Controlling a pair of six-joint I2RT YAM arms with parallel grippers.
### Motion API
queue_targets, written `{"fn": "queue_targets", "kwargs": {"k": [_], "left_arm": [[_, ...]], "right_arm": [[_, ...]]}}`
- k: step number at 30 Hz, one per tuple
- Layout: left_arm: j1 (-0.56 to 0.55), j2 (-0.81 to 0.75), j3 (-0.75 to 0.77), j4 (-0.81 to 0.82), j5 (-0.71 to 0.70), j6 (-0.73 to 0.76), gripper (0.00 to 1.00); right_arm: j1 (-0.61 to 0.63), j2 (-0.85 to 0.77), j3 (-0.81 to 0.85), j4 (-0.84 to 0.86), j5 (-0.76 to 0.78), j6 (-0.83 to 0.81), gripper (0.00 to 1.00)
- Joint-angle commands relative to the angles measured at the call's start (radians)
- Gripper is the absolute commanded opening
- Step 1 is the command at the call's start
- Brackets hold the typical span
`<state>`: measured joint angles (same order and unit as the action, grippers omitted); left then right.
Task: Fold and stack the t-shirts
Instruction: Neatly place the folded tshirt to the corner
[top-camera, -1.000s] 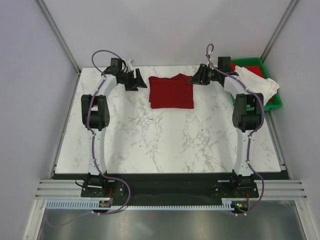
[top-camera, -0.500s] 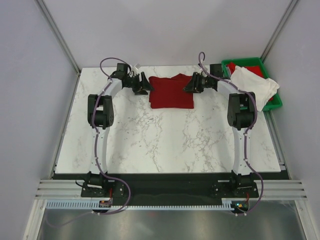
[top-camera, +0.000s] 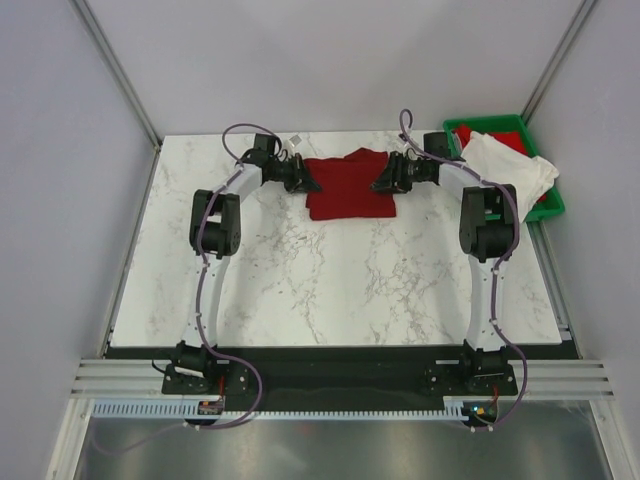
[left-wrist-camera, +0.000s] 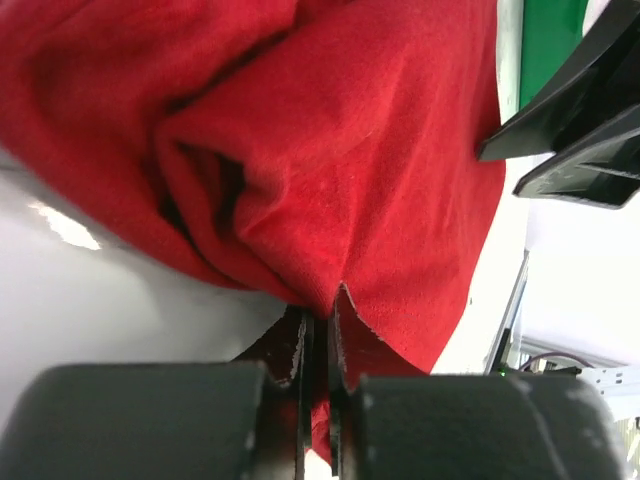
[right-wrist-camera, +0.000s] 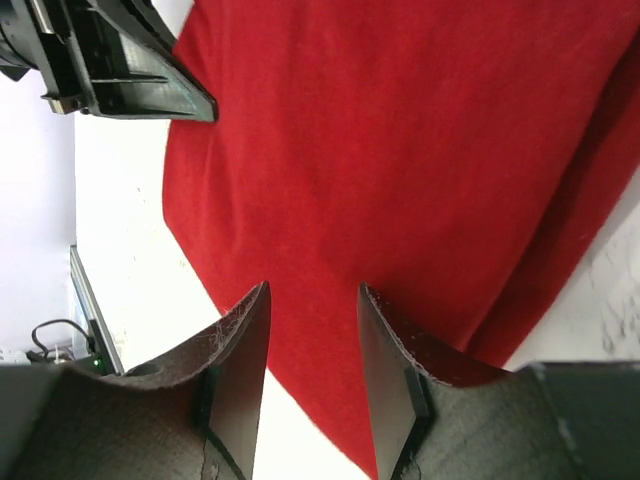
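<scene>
Now the red shirt lies folded at the far middle of the table, with bare marble running from its near edge to the arm bases. The left claw is pinched tight on a bunched fold at the shirt's left edge. The right claw stands at the right edge, jaws partly apart over the cloth. The white shirt drapes over the green bin at the far right corner, spilling past its rim.
</scene>
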<state>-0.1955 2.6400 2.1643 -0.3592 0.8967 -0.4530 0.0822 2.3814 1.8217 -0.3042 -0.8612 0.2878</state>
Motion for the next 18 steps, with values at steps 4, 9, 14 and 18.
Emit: {"fn": "queue_targets", "kwargs": {"k": [4,9,14,18], "left_arm": [[0.010,-0.173,-0.152,-0.098,0.047,0.118,0.02],[0.102,-0.343,-0.354,-0.246,0.070,0.259,0.02],[0.233,-0.481,-0.468,-0.546,-0.082,0.505,0.02],[0.304,-0.520,-0.495,-0.809,-0.194,0.787,0.02]], "right_arm": [[-0.067,-0.157,-0.045,-0.049,-0.050,-0.117,0.48],[-0.137,-0.215,-0.094,-0.122,-0.068,-0.202,0.47],[-0.202,-0.266,-0.128,-0.159,-0.098,-0.260,0.46],[-0.229,-0.300,-0.183,-0.165,-0.121,-0.280,0.45]]}}
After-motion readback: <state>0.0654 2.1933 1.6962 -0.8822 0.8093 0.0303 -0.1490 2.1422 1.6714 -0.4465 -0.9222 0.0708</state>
